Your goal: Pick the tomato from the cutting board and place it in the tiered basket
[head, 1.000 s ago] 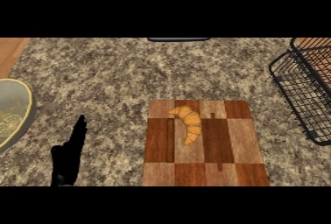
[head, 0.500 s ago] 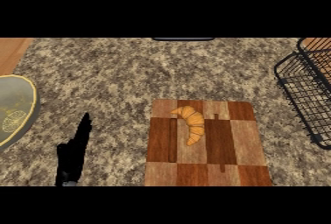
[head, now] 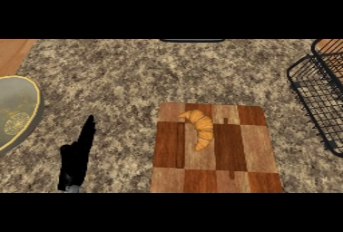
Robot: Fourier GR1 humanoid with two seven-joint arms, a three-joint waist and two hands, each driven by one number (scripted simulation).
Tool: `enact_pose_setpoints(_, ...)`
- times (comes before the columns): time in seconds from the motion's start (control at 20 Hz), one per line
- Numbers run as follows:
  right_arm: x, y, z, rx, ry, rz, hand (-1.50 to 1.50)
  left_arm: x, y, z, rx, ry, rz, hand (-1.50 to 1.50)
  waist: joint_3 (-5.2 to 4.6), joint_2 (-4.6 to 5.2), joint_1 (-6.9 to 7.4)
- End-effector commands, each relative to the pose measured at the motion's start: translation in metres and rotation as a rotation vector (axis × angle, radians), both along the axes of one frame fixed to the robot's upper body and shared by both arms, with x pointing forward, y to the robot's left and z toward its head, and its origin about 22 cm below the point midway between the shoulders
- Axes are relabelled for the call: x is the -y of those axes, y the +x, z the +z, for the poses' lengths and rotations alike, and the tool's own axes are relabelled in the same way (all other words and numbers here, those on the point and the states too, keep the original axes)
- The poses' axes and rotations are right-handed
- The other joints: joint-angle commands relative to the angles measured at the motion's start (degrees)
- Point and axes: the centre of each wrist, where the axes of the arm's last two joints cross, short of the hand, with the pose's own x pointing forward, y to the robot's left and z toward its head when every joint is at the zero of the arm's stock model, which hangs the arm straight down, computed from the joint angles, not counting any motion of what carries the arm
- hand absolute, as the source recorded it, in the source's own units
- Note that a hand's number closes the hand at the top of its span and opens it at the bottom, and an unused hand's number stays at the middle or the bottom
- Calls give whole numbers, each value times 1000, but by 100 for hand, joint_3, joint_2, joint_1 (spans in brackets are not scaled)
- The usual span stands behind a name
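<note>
One croissant is pictured on the cutting board, just right of the left hand.
Its curved long axis is laid near-to-far, one tip pointed at the near edge. The hand is held upright, fingers straight, nothing grasped. The wire basket is seen far to its right.

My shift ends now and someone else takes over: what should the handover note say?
Left hand: open, fingers straight, left of the cutting board, holding nothing.
Right hand: not in view.
On the board lies a croissant; no tomato shows.
Wire basket: at the right edge, apart from the board.
Done: nothing picked.
Left: grasp the item on the board, place it in the basket.
</note>
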Motion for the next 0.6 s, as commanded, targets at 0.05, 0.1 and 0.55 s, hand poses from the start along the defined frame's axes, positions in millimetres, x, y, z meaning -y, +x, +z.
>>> enact_pose_setpoints(0.05, 18, 22, 19, -60, 149, -132, 150, 0, -11, 2, -9, -2, -5, 0, 1, 10, 51)
enact_pose_setpoints(0.1, 36, 31, 19, -66, 142, -103, 150, 8, 4, 0, -19, -10, 2, 0, 3, 25, 9)
enact_pose_setpoints(0.55, 67, 88, -1, -179, 173, -29, 150, 2, -7, 10, -19, -12, -25, 0, 8, 22, 31)
